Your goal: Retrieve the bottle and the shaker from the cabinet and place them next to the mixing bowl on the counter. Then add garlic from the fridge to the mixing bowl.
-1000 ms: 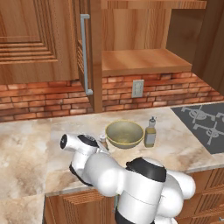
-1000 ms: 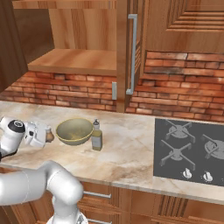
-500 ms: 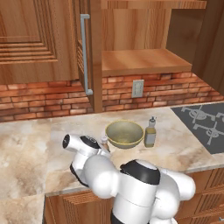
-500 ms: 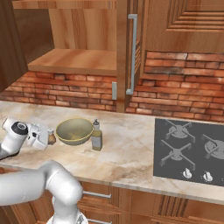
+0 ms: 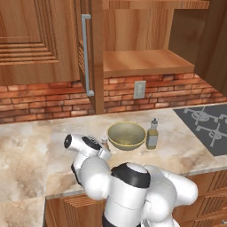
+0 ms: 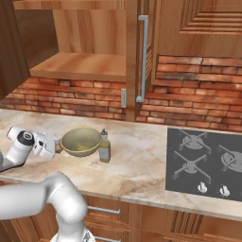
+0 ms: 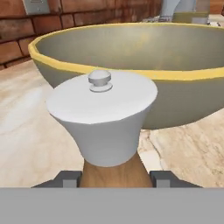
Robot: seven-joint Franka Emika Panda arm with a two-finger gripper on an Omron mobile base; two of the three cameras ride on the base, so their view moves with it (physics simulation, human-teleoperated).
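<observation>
My gripper (image 7: 116,177) is shut on the shaker (image 7: 103,118), one dark fingertip on each side of its brown base below the pale top. The shaker (image 5: 104,142) stands upright just left of the mixing bowl (image 5: 126,135), close to its wall; its foot is hidden, so I cannot tell if it rests on the counter (image 5: 35,146). In the right base view the gripper (image 6: 56,145) holds the shaker (image 6: 58,145) beside the bowl (image 6: 81,141). The bottle (image 5: 152,134) stands right of the bowl, as the right base view also shows (image 6: 104,146). The cabinet (image 5: 146,62) is open, its shelf bare.
A gas hob (image 6: 203,160) is set into the counter to the right. The open cabinet beside the closed door with the silver bar handle (image 5: 85,53) hangs above the bowl. A wall socket (image 5: 139,89) sits in the brick backsplash. Bare counter stretches left of my arm.
The hand has barely shifted near the bowl's left side. The shaker stays between the fingers; bowl and bottle have not moved.
</observation>
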